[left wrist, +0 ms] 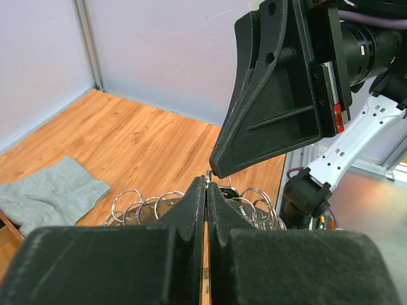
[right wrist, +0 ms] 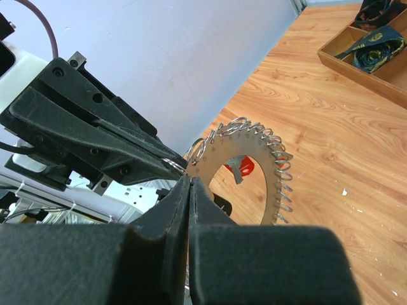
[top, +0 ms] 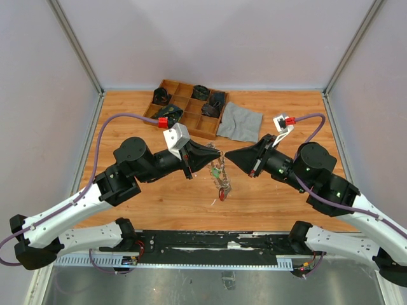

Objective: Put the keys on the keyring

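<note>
The keyring (right wrist: 254,152) is a flat metal disc with a big hole and small split rings round its rim. It hangs in the air between my two grippers, above the table's middle (top: 219,173). My left gripper (left wrist: 208,182) is shut on one thin split ring at the rim. My right gripper (right wrist: 189,180) is shut too, its tips meeting at the disc's edge right beside the left gripper's tips; I cannot see whether anything is pinched. A key with a red tag (right wrist: 243,167) hangs behind the hole, lowest in the bunch (top: 222,194). A green tag (top: 217,171) shows above it.
A wooden compartment tray (top: 166,84) with dark items stands at the back of the table. A grey cloth (top: 240,122) lies to its right. Small white scraps (top: 213,202) lie on the wood below the hanging keys. Grey walls close in three sides.
</note>
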